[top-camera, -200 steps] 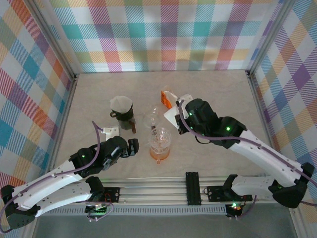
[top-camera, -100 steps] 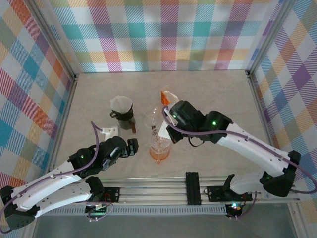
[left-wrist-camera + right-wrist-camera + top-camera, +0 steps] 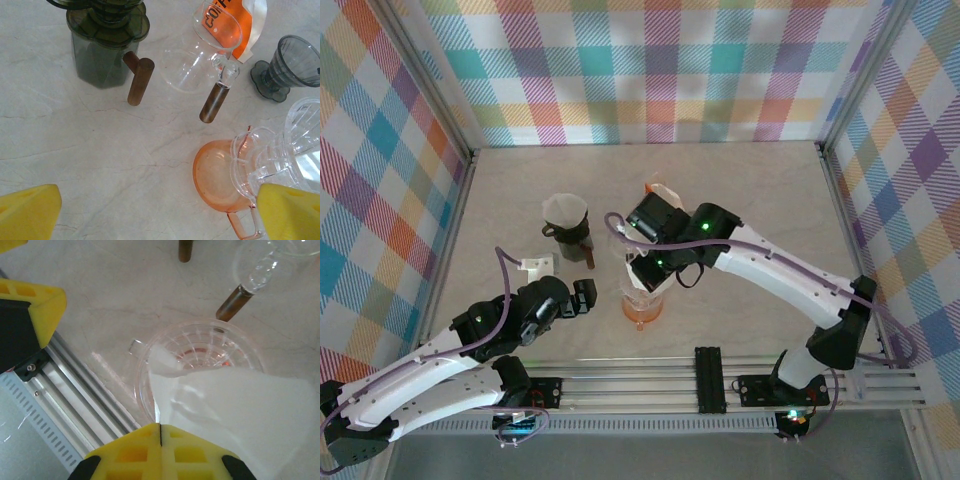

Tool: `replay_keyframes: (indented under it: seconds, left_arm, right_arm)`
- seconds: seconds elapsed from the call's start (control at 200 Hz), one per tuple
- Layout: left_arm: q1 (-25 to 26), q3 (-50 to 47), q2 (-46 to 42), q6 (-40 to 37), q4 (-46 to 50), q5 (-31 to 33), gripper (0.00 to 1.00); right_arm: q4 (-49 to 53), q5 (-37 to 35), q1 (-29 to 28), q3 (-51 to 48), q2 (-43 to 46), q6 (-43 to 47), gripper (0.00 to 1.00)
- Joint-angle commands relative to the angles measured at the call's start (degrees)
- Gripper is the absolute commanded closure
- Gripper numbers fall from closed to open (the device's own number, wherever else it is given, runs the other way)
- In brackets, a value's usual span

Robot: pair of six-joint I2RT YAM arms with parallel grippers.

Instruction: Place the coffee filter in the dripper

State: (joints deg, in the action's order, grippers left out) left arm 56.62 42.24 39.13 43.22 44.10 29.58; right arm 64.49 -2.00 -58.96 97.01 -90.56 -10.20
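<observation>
We see the right gripper (image 3: 160, 432) pinching the coffee filter (image 3: 235, 405) over the dripper (image 3: 200, 337); left of it, the left gripper (image 3: 160, 215) gapes wide.

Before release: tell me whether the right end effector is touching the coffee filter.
Touching. The right wrist view shows the right end effector pinching the coffee filter.

Left arm stretched low from its base toward centre, left gripper (image 3: 582, 297) jaws spread wide. Right arm folded across to centre, right gripper (image 3: 160, 437) pointing down, pinched on coffee filter (image 3: 235, 405).
</observation>
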Motion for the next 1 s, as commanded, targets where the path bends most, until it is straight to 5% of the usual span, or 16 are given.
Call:
replay_keyframes:
  seconds: [0.0,0.715,0.995]
  left_arm:
    - [0.7,1.8,-0.6,-0.6,1.4,0.2,0.0]
    - [0.7,1.6,-0.6,-0.5,0.7,-1.0,0.0]
    - [0.7,1.6,-0.6,-0.4,0.3,-1.6,0.0]
  right_arm:
    - [0.6,3.1,-0.5,1.8,-1.9,1.0,1.0]
    - [-8.4,1.3,1.0,-5.5,-5.5,-2.1,0.99]
    - [-9.7,0.9,1.3,-7.0,-5.2,-3.0,0.89]
